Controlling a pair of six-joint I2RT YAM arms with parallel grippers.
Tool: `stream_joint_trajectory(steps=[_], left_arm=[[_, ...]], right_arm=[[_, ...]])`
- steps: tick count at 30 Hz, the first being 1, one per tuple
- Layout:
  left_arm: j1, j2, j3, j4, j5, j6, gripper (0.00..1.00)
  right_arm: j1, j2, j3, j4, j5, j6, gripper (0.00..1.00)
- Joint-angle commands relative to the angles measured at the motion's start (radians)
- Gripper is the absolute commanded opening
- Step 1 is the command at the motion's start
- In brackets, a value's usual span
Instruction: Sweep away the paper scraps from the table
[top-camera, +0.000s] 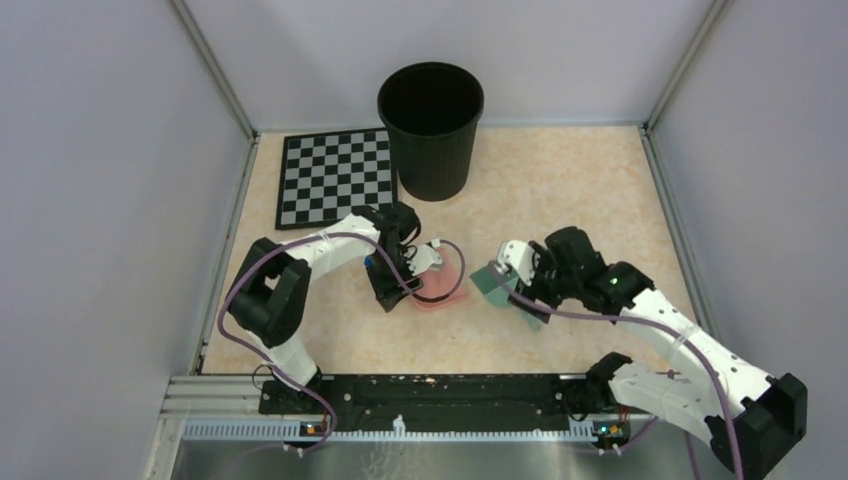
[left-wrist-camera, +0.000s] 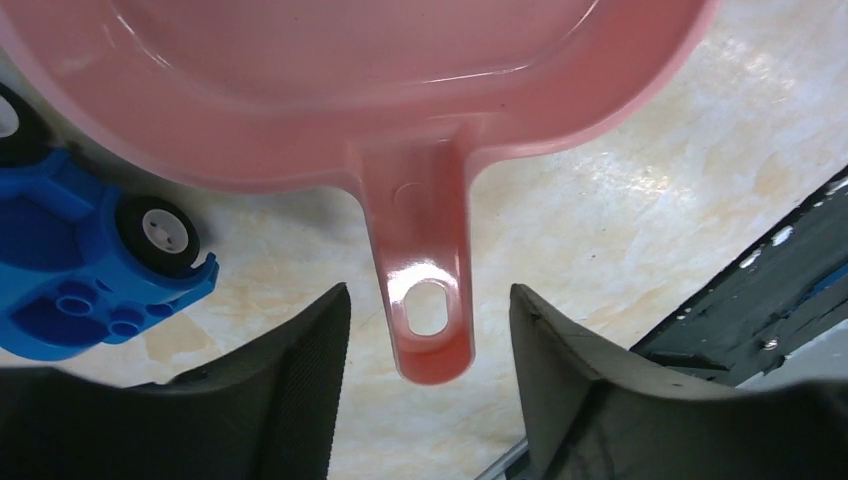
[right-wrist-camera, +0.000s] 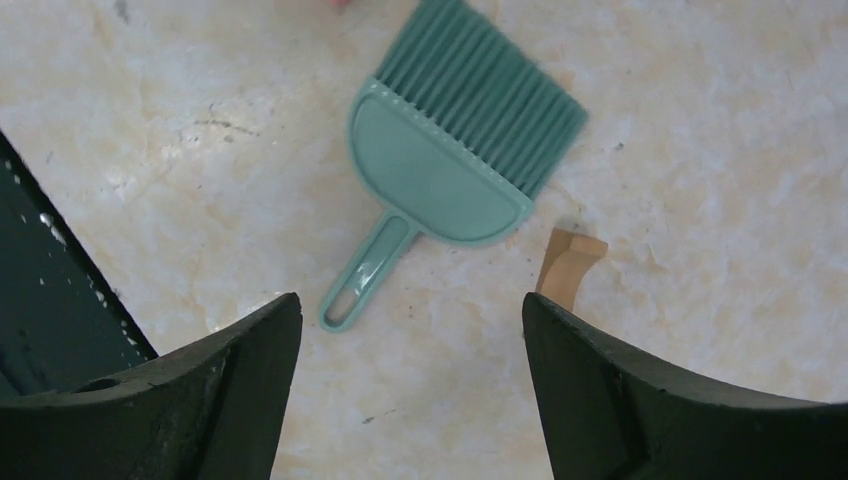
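Note:
A pink dustpan (left-wrist-camera: 330, 90) lies on the table (top-camera: 570, 190). Its handle (left-wrist-camera: 425, 290) points between the fingers of my left gripper (left-wrist-camera: 430, 400), which is open and does not touch it. In the top view the left gripper (top-camera: 392, 290) sits just left of the dustpan (top-camera: 445, 298). A grey-green hand brush (right-wrist-camera: 450, 150) lies flat on the table below my right gripper (right-wrist-camera: 410, 390), which is open and holds nothing. One tan paper scrap (right-wrist-camera: 568, 262) rests beside the brush head. From above, the right gripper (top-camera: 520, 288) hovers over the brush (top-camera: 490, 280).
A black bin (top-camera: 430, 130) stands at the back centre. A checkerboard mat (top-camera: 335, 178) lies to its left. A blue toy car (left-wrist-camera: 90, 270) sits on the table left of the dustpan handle. The black base rail (top-camera: 420, 392) runs along the near edge.

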Motion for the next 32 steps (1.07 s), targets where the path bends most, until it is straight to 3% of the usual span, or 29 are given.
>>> stream_joint_trajectory(steps=[1,6,9,13,18,20,24,32], left_arm=[[0.001,-0.086,0.039,-0.001,0.057,0.109,0.7],[0.046,-0.178,0.058,0.019,0.063,0.186,0.73],[0.097,-0.258,0.082,0.093,0.098,0.154,0.75],[0.167,-0.335,0.065,0.238,0.141,0.022,0.81],[0.266,-0.341,0.034,0.347,0.264,-0.263,0.98],[0.309,-0.35,0.0,0.393,0.307,-0.342,0.99],[0.356,-0.358,-0.017,0.429,0.288,-0.362,0.99],[0.393,-0.347,0.027,0.432,0.296,-0.334,0.99]], right_arm=[[-0.107,0.054,0.113,0.047,-0.047,0.198,0.79],[-0.193,0.108,0.179,0.085,-0.031,0.336,0.84],[-0.238,0.134,0.225,0.132,0.019,0.458,0.89],[-0.274,0.215,0.332,0.109,0.052,0.512,0.93],[-0.308,0.26,0.448,0.055,0.123,0.583,0.93],[-0.307,0.294,0.51,0.009,0.2,0.632,0.93],[-0.307,0.309,0.582,0.008,0.34,0.671,0.93],[-0.308,0.305,0.605,0.065,0.338,0.695,0.93]])
